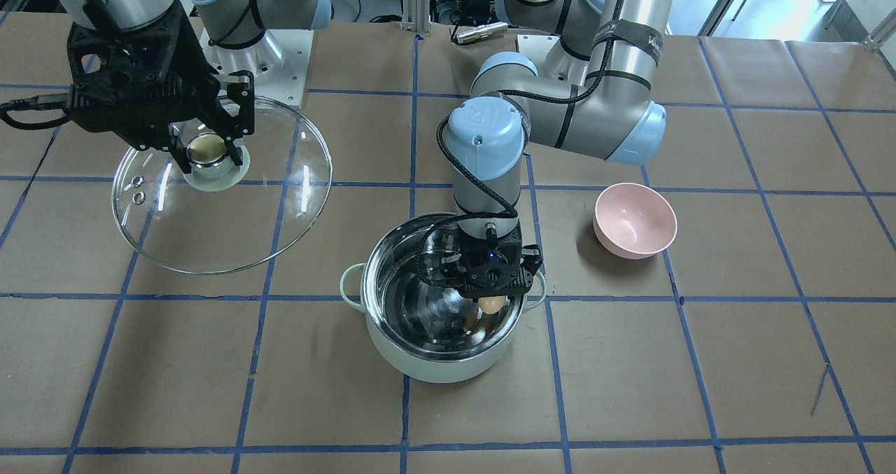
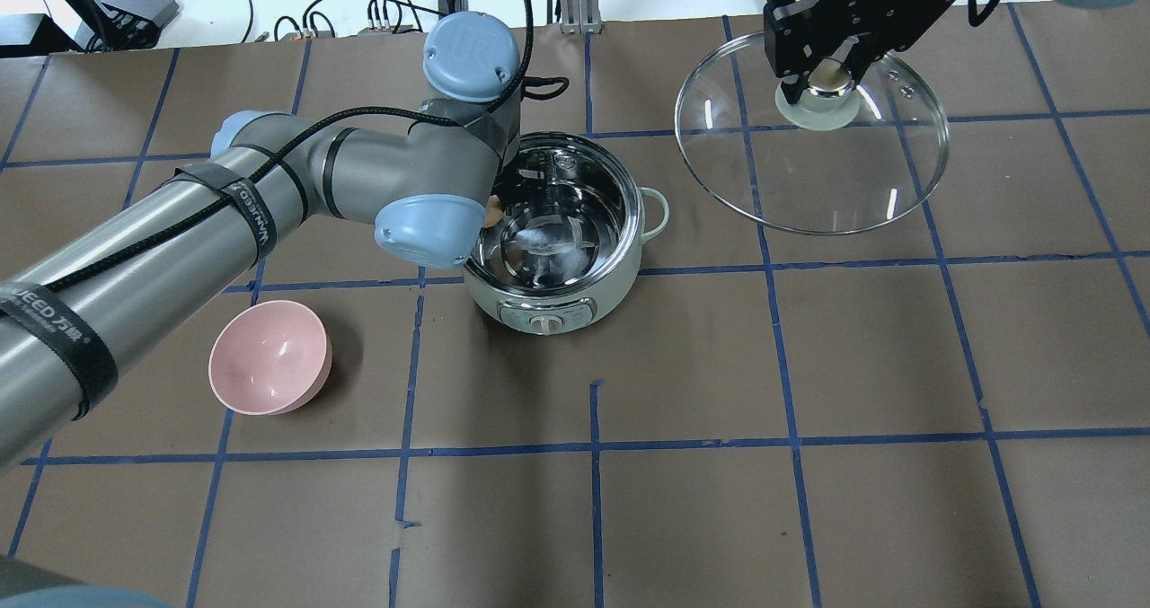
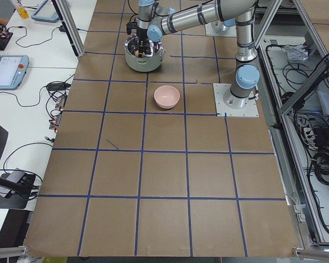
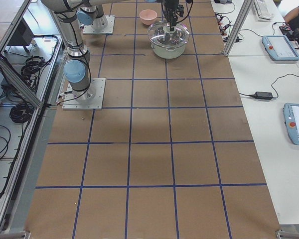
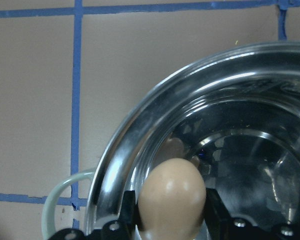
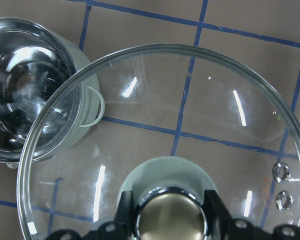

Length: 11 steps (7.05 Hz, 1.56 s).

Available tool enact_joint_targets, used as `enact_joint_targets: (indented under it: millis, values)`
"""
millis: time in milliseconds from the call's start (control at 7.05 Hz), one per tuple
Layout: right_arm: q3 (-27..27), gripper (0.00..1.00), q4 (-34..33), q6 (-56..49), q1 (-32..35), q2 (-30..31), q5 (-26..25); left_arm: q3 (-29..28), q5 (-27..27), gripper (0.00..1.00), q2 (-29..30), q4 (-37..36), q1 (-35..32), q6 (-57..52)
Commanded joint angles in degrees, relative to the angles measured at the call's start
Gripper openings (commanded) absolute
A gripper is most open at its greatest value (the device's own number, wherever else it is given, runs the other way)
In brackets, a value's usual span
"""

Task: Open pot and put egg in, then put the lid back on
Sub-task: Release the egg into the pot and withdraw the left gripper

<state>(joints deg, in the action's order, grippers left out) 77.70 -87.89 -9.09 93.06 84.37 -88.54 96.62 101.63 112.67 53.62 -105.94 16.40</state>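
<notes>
The mint-green pot (image 1: pixel 441 365) stands open mid-table, its steel inside bare; it also shows in the overhead view (image 2: pixel 557 298) and the left wrist view (image 5: pixel 140 135). My left gripper (image 1: pixel 493 304) is shut on the brown egg (image 1: pixel 492 304) and holds it over the pot's inside, near the rim. The egg (image 5: pixel 172 197) sits between the fingers in the left wrist view. My right gripper (image 1: pixel 208 153) is shut on the knob (image 6: pixel 171 217) of the glass lid (image 1: pixel 231 229) and holds it in the air, off to the pot's side. The lid (image 2: pixel 835 195) hangs about level.
A pink bowl (image 1: pixel 635 220) sits on the table on my left side, also in the overhead view (image 2: pixel 268 356). The brown table cover carries a grid of blue tape lines (image 2: pixel 593 446). The arm bases stand at the table's back edge.
</notes>
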Motion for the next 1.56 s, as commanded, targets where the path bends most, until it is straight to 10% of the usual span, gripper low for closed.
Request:
enact_joint_targets:
  millis: [0,425,709,1418]
  values:
    - [-0.1,0.07,0.0,0.0,-0.1,-0.5,0.0,0.2,0.7,0.89,-0.5,-0.2,-0.1,-0.7]
    - [-0.2,0.08,0.1,-0.1,-0.9,-0.6,-0.1,-1.5,-4.0,1.0,-6.3,2.6,2.2,-0.7]
    - [-5.1,0.09,-2.5,0.0,0.6,-5.7,0.0,-0.7,-16.1,1.0,-13.2,9.3,11.2,-6.7]
    - [-7.8,0.06,-10.4,33.7,18.4,-17.6,-3.7,-7.7,-12.1,1.0,-26.4,41.0,16.2,-26.7]
